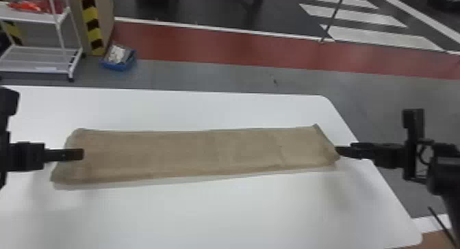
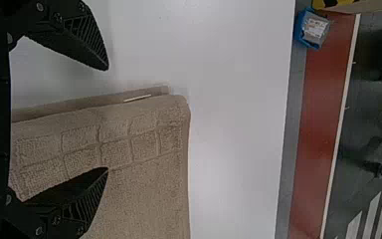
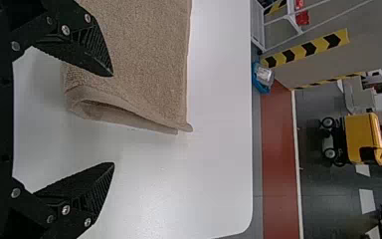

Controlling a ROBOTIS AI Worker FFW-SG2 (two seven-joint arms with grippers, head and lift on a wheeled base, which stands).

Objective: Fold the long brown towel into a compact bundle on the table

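The brown towel [image 1: 191,152] lies as a long, flat strip on the white desk [image 1: 205,214], stretching from left to right, with its layers stacked along its length. It should handle as light and very soft, with no stiffness of its own and nothing fragile about it. The pile looks likely to grip well rather than slip, though the layers could slide apart or sag if only the top one is caught. The best hold is probably at the middle of a short end, taking every layer together before carrying it inward.

The left end effector [image 2: 107,119] has its fingers spread, one above the towel and the other above the desk beyond the left end. The right end effector [image 3: 113,119] is likewise spread about the right end, pinching nothing.

The cloth has a nubby, looped texture, with a band of pressed squares [image 2: 129,144] at the left end and a small white sliver [image 2: 137,98] between the layers. At the right end, a smoother hem [image 3: 122,105] curls up, leaving a narrow gap. The desk is smooth, with rounded far and near corners on the right.
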